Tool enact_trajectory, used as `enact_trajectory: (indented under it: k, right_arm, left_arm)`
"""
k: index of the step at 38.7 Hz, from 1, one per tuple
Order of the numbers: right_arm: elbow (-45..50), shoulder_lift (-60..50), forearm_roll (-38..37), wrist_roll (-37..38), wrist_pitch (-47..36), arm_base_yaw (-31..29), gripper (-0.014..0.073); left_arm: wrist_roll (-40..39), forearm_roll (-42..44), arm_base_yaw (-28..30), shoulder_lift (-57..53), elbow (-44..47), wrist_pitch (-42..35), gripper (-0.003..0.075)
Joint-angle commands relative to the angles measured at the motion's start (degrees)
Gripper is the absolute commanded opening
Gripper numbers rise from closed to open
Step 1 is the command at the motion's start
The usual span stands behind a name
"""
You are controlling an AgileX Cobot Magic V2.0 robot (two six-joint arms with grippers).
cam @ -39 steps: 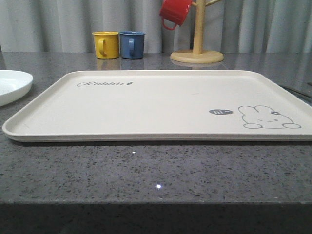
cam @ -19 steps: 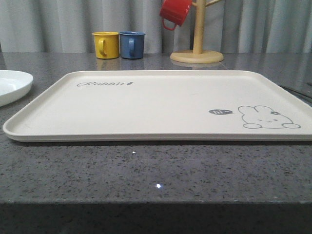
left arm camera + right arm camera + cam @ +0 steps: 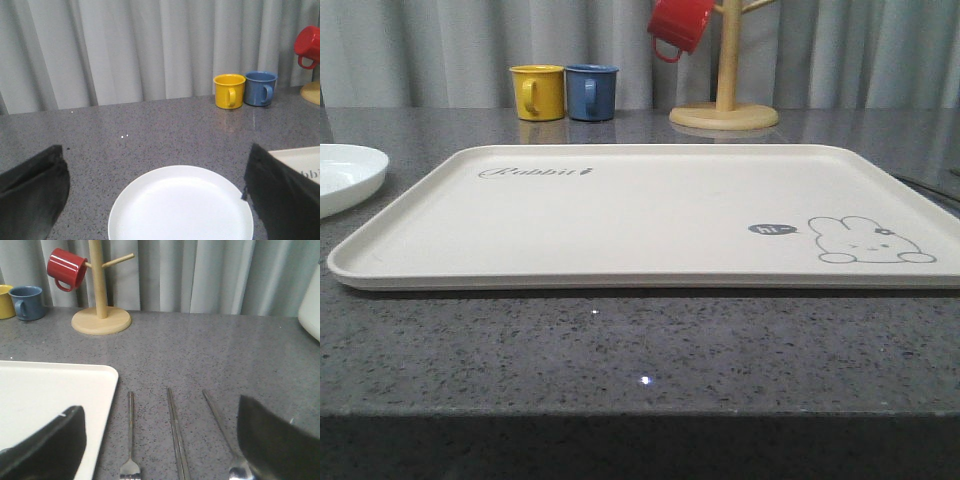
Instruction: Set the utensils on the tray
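Observation:
The cream tray with the rabbit drawing lies in the middle of the grey counter with nothing on it. The round white plate sits just left of it. In the left wrist view my left gripper hangs open over the plate, its dark fingers wide apart. In the right wrist view my right gripper is open above the fork, the chopsticks and the spoon, which lie side by side on the counter beside the tray's corner.
A yellow mug and a blue mug stand at the back. A wooden mug tree holds a red mug. A white object stands at the far right. Grey curtains close off the back.

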Motion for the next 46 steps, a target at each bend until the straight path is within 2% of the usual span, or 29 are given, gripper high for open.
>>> enact_trajectory:
  k: [1, 14, 20, 27, 35, 46]
  right_arm:
    - [-2.1, 0.8, -0.4, -0.5, -4.4, -0.3, 0.0642]
    - [-2.1, 0.8, -0.4, -0.5, -4.5, -0.3, 0.0642]
    - [-2.1, 0.8, -0.4, -0.5, -4.5, -0.3, 0.0642]
    - [-2.1, 0.8, -0.4, -0.5, -4.5, -0.3, 0.0642]
    - [-2.1, 0.8, -0.4, -0.5, -4.5, -0.3, 0.0642]
    - [-2.1, 0.8, -0.4, -0.5, -4.5, -0.3, 0.0642]
  left_arm:
    - [-0.5, -0.4, 0.2, 0.6, -2.1, -6.7, 0.0667]
    - [-0.5, -0.4, 0.2, 0.7, -2.5, -7.7, 0.0585]
    - [-0.5, -0.4, 0.2, 4.0, -8.2, 4.0, 0.0554]
    - [0.8, -0.6, -0.1, 14.2, -18.8, 20.1, 0.0554]
    - [6.2, -2.9, -5.0, 29.4, -30.0, 38.4, 0.0554]
    - [9.1, -1.2, -14.1, 46.8, -39.8, 47.9, 0.0554]
